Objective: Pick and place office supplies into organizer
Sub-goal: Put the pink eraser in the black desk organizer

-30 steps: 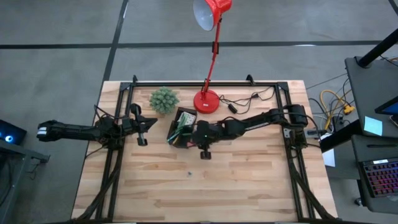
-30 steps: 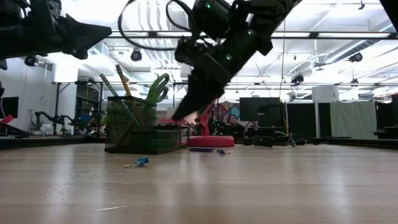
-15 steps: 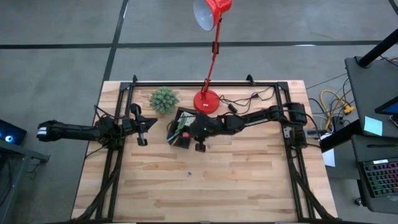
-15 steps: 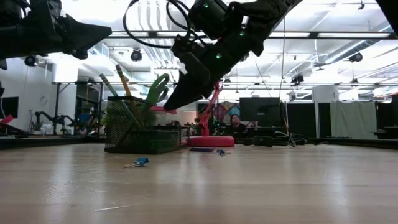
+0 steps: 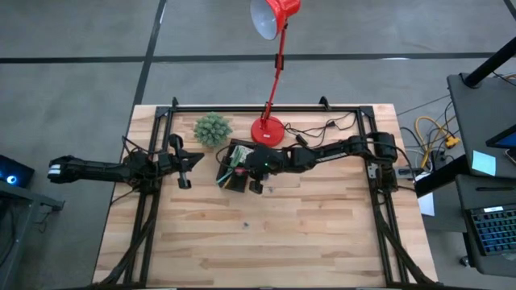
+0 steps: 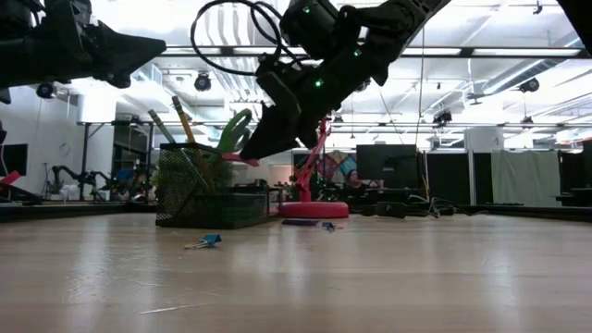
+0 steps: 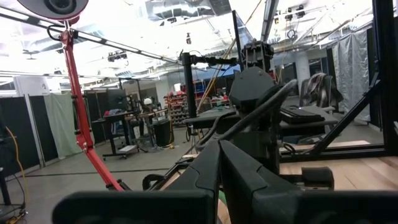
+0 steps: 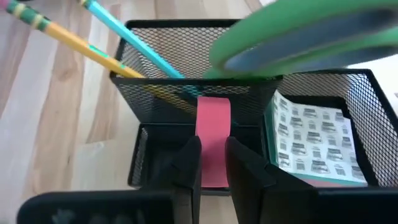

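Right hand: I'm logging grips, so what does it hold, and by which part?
The right hand pinches a pink sticky-note pad by one end, above the organizer.

Robotics lab: curtain partitions (image 6: 527, 178), monitors (image 6: 382, 163), ceiling ducting (image 7: 186, 9)

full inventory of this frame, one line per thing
organizer: 1, black mesh, table's far middle
pink sticky-note pad: 1, pink, between right gripper's fingers above organizer's front compartment
white dotted pad: 1, white, in a side compartment
scissors: 1, green handles, upright in tall compartment
yellow pencil: 1, same compartment
green pen: 1, same compartment
binder clips: 2, blue, on table, one nearer the low camera than the organizer
desk lamp: 1, red, far edge
plant: 1, green, beside lamp base
left gripper: idle, left of organizer
right gripper: over organizer
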{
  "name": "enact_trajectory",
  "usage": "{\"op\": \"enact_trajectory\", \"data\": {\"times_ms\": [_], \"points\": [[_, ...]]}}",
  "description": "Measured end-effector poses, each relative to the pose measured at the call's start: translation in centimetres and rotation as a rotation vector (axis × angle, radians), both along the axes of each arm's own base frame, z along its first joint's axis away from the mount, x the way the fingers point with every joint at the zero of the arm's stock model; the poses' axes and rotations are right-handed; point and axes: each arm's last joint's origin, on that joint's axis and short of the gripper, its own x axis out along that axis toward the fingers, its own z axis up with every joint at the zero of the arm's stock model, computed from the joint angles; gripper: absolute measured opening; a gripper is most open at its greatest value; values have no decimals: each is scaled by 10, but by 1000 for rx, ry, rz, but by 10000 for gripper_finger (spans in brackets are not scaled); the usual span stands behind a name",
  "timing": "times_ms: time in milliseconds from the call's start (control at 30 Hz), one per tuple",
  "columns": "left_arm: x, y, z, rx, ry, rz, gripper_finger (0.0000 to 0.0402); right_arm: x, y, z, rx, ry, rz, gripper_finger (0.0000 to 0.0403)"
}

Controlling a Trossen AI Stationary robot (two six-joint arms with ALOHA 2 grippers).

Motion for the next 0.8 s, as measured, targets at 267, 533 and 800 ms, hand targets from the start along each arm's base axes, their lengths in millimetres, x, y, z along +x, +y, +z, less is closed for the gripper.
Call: {"op": "enact_trajectory", "data": {"times_ms": [267, 533, 800], "points": [[0, 0, 0, 0, -2, 0, 0, 5, 1, -25, 27, 41, -19, 54], [0, 0, 0, 0, -2, 0, 0, 5, 0, -26, -1, 43, -41, 54], [0, 0, 0, 0, -2, 1, 0, 5, -2, -26, -24, 42, -59, 54]]}}
